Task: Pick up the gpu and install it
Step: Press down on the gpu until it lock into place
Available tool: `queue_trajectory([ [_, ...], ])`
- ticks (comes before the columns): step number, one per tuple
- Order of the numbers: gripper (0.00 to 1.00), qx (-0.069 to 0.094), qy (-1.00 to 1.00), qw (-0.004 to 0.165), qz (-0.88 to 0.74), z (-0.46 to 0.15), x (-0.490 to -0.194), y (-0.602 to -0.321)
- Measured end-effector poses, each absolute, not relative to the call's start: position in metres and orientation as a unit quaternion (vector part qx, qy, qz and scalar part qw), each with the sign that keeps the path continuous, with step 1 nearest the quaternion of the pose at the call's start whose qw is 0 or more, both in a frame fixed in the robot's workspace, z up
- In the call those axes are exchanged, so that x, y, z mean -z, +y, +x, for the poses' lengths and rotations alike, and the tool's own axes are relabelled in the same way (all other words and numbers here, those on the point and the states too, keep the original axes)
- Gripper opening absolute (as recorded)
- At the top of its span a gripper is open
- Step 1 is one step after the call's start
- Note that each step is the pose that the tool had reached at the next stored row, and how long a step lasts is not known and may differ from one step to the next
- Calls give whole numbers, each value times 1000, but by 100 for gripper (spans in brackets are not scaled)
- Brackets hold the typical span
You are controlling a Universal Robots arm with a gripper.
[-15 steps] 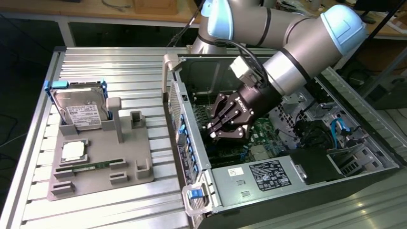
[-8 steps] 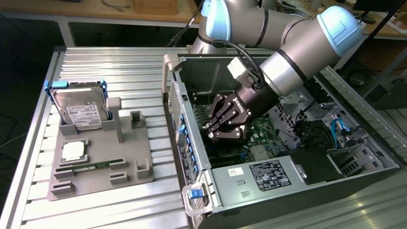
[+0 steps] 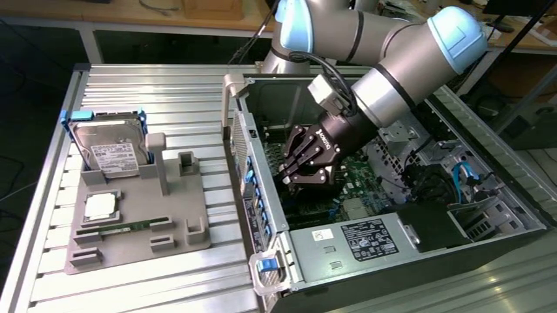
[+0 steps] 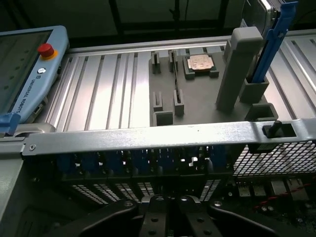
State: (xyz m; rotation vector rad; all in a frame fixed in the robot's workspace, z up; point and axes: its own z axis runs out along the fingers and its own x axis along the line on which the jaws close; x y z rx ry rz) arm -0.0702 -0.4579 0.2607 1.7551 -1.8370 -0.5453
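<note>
Gpu (image 3: 301,180): seen only as a thin, dark, edge-on strip inside the computer case (image 3: 487,242), standing upright over the green board and running roughly at right angles to the case's slotted rear wall, near that wall. It sits directly under the closed jaws of the gripper (image 3: 304,175). Faces, end bracket and seating are hidden. Whether the jaws clamp it cannot be told.
</note>
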Motion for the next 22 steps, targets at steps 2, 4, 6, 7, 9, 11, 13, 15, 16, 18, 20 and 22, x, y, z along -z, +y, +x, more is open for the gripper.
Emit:
queue_trajectory([
  [2, 11, 202, -681, 268, 651, -70, -261, -455],
  [4, 11, 202, -681, 268, 651, -70, -260, -454],
  [6, 11, 202, -681, 268, 651, -70, -260, -454],
  [7, 11, 202, -681, 268, 651, -70, -260, -454],
  [9, 11, 203, -681, 268, 651, -70, -260, -455],
  [11, 11, 205, -680, 265, 652, -70, -259, -459],
  [13, 11, 207, -679, 265, 652, -70, -259, -461],
  [15, 11, 211, -678, 266, 652, -69, -260, -462],
  [16, 11, 213, -677, 267, 651, -67, -260, -462],
  [18, 11, 219, -675, 269, 651, -64, -260, -462],
  [20, 11, 221, -674, 272, 650, -61, -260, -462],
  [22, 11, 224, -673, 274, 650, -59, -260, -462],
])
